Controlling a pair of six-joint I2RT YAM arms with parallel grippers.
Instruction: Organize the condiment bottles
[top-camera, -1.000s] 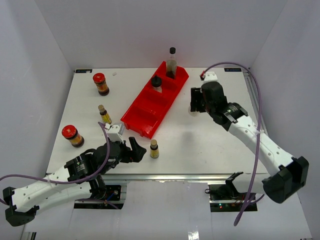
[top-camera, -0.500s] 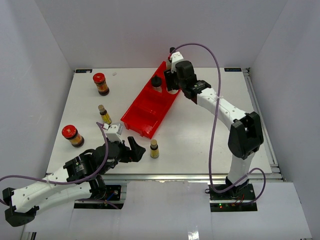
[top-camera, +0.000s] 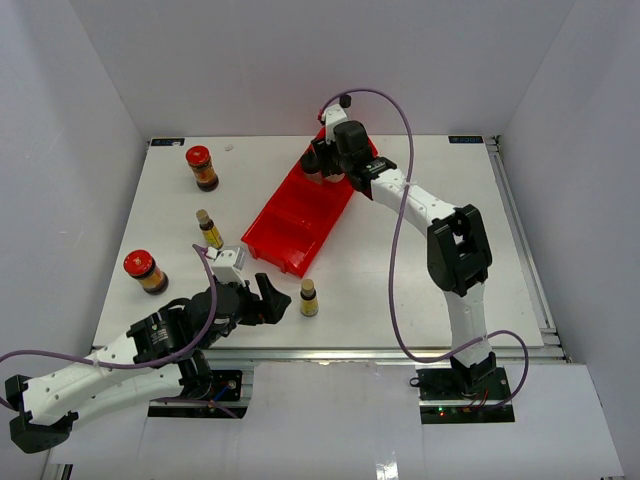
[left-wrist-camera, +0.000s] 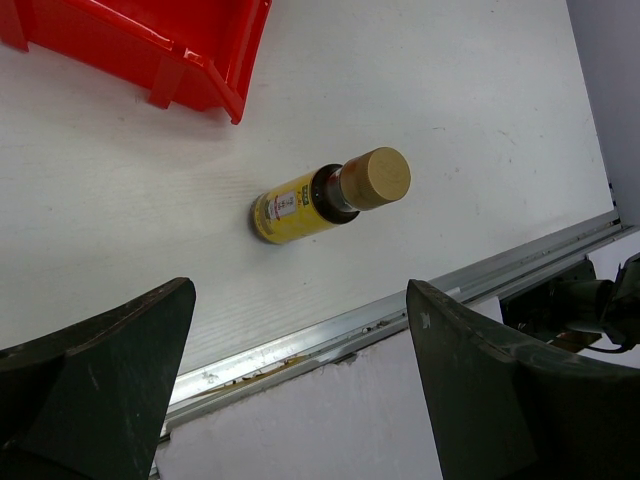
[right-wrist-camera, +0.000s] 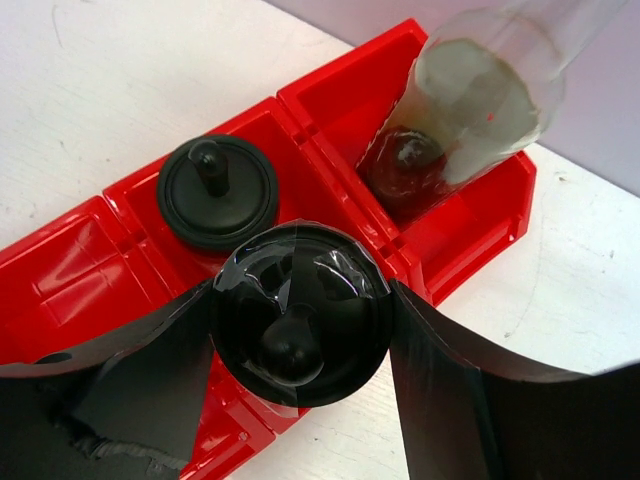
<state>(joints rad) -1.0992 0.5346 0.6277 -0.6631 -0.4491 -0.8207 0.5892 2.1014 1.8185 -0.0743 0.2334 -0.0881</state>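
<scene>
Right gripper (right-wrist-camera: 300, 335) has its fingers (right-wrist-camera: 470, 390) roughly half apart and clamped on a black-capped shaker (right-wrist-camera: 296, 300), one pad on each side of the cap. It hangs over the long wall of the red tray (right-wrist-camera: 60, 270), right next to the compartment where the second shaker (right-wrist-camera: 218, 190) sits. The tall clear bottle (right-wrist-camera: 480, 100) stands in the end compartment beside that one. I can't tell whether the held shaker is touching the tray or hanging just above it. All of this comes from the right wrist view. From overhead the arm covers much of that end of the tray, so you can't see the grip clearly, only the second shaker beside the fingers and the tall bottle's black cap poking out behind. Left gripper (left-wrist-camera: 298, 300) is spread wide with nothing in it, well above the table (left-wrist-camera: 450, 120) at the near edge. Its wrist view shows a slim yellow bottle (left-wrist-camera: 320, 195) standing ahead of the gap, clear of both fingers, with the tray's near corner just beyond. Only the overhead view shows the rest: the other slim yellow bottle (top-camera: 210, 230) left of the tray, the far red-lidded jar (top-camera: 201, 167) near the back left, and the near red-lidded jar (top-camera: 146, 271) by the left edge, all standing on the table outside the tray.
</scene>
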